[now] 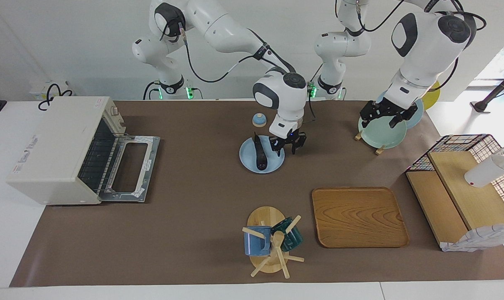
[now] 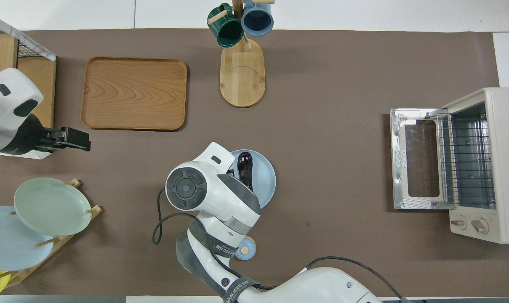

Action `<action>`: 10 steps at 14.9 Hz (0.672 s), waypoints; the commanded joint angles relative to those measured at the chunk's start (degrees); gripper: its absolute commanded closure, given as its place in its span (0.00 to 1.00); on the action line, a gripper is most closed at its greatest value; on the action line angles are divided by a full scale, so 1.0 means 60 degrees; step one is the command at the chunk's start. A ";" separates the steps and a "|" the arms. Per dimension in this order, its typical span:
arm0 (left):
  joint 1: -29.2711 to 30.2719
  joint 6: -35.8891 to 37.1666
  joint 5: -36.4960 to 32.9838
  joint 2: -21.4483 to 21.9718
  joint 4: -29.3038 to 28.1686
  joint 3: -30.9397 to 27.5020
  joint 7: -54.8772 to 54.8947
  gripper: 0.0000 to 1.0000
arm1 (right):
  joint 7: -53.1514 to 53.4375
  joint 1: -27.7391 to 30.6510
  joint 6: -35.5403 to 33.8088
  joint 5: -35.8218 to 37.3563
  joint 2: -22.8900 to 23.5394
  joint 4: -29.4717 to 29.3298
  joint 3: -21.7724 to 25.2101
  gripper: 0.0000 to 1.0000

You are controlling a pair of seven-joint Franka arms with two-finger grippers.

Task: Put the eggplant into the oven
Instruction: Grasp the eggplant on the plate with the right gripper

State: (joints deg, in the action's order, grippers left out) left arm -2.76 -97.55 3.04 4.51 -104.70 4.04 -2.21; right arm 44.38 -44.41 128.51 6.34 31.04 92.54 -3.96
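Eggplant (image 1: 259,155) lies flat on the blue plate (image 1: 277,164) mid-table, untouched, long axis running nearer-to-farther from the robots, thin stem end toward the robots, fat end away. Right gripper (image 1: 288,146) hangs low over the plate's edge on the left arm's end, just beside the eggplant but not over it and not touching; fingers point down and I can't tell how far apart they stand. So the key offset as I read it: the eggplant sits sideways from that gripper, toward the oven's end of the table, and the fingers need to straddle the body across its width, not along it. Oven (image 1: 60,150) stands at the right arm's end of the table, door dropped open, rack bare, well apart from the plate. Right arm is clearly the nearer one to both. Left gripper (image 1: 388,116) waits spread open, holding nothing, up between the green plate (image 1: 383,133) in the rack and the wooden tray
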 commanded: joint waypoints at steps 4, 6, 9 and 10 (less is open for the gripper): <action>-0.0082 0.1537 -0.0360 -0.0547 0.1937 -0.0043 0.0279 0.00 | 0.0395 -0.0010 0.1081 0.0174 -0.0618 0.1494 -0.0028 0.57; -0.0082 0.1260 -0.0360 -0.0547 0.1587 -0.0058 0.0601 0.00 | 0.0396 -0.0098 0.1053 0.0174 -0.0647 0.1568 -0.0028 0.70; -0.0097 0.0980 -0.0360 -0.0532 0.1292 -0.0101 0.0603 0.00 | 0.0381 -0.0113 0.0747 0.0174 -0.0662 0.1496 -0.0014 1.00; -0.0097 0.0965 -0.0360 -0.0532 0.1292 -0.0102 0.0588 0.00 | 0.0366 -0.0098 0.0267 0.0247 -0.0648 0.1277 -0.0014 1.00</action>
State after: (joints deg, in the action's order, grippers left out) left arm -2.76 -90.60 2.07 1.12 -96.26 4.00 0.44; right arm 44.94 -45.05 133.02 6.37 28.81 99.72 -4.00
